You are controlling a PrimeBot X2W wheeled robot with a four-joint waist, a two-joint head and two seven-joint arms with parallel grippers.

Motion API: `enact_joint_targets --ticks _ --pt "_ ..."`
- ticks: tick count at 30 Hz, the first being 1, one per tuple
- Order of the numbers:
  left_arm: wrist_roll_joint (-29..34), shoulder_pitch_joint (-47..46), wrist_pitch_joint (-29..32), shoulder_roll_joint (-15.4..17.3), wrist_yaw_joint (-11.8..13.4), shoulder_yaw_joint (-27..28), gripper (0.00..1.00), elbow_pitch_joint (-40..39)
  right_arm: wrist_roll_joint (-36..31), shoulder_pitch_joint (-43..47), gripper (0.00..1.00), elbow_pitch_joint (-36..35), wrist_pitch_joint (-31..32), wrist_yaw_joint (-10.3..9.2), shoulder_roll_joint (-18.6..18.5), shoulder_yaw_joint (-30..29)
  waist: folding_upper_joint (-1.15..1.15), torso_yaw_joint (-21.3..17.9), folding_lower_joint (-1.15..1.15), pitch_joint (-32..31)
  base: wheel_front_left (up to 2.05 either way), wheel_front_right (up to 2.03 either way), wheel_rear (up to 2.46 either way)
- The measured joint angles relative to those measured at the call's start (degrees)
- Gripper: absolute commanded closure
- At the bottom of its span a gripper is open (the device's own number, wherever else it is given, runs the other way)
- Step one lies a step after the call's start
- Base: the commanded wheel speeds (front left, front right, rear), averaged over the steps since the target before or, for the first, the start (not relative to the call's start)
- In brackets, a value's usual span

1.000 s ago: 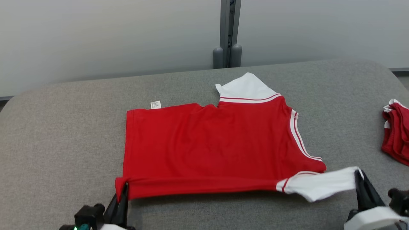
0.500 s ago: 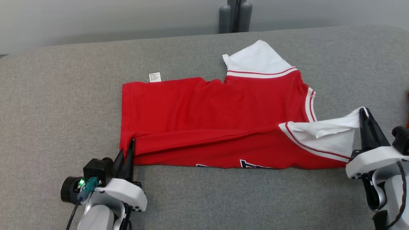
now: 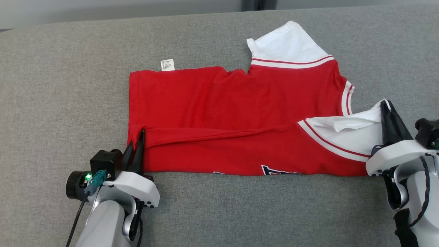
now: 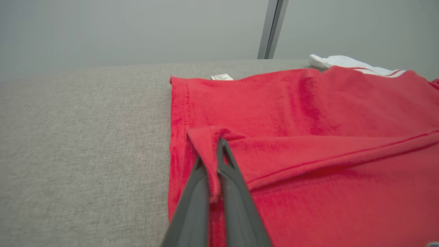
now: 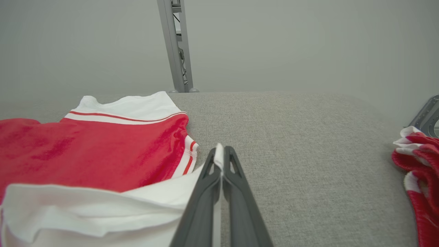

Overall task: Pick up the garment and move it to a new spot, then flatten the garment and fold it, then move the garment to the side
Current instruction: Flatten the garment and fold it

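Left pincer (image 3: 141,132) and right pincer (image 3: 383,102) clamp the garment (image 3: 223,103) (near edge folded over).

The garment (image 3: 223,113) is soft, matt red knit cloth with smooth white cloth sleeves, and it lies on the counter (image 3: 51,85), whose covering is coarse, matt grey woven fabric. At the garment's near side the left pincer (image 3: 141,133) and right pincer (image 3: 384,104) have dark matt plastic fingers on smooth, faintly glossy white housings. Beyond the garment the post (image 5: 176,44) is dull grey metal, and the label (image 3: 167,64) at the garment's far edge looks papery.
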Motion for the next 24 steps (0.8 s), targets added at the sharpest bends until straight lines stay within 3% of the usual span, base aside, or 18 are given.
enact_joint_targets --ticks 1,2,14,24 --pt "-0.6 -0.1 0.0 0.0 -0.1 -0.1 0.0 -0.3 0.2 -0.2 0.52 0.3 0.0 0.0 0.2 -0.3 0.0 0.0 0.0 0.1 0.0 0.0 0.0" --pt "-0.7 -0.2 0.0 0.0 -0.1 -0.2 0.0 -0.3 0.4 -0.2 0.02 0.2 0.0 0.0 0.5 -0.4 0.0 0.0 0.0 0.1 0.0 0.0 0.0" --pt "-0.6 3.7 0.0 0.0 2.7 1.0 0.0 -5.6 2.3 3.9 0.0 -9.5 0.0 0.0 1.6 -1.8 0.0 -0.5 0.0 -1.5 0.0 0.0 0.0" --pt "-0.1 9.5 0.0 0.0 3.5 0.9 0.0 -6.5 4.3 13.7 0.0 -9.6 0.0 0.0 2.5 1.0 0.0 -1.4 0.0 -3.6 0.0 0.0 0.0"
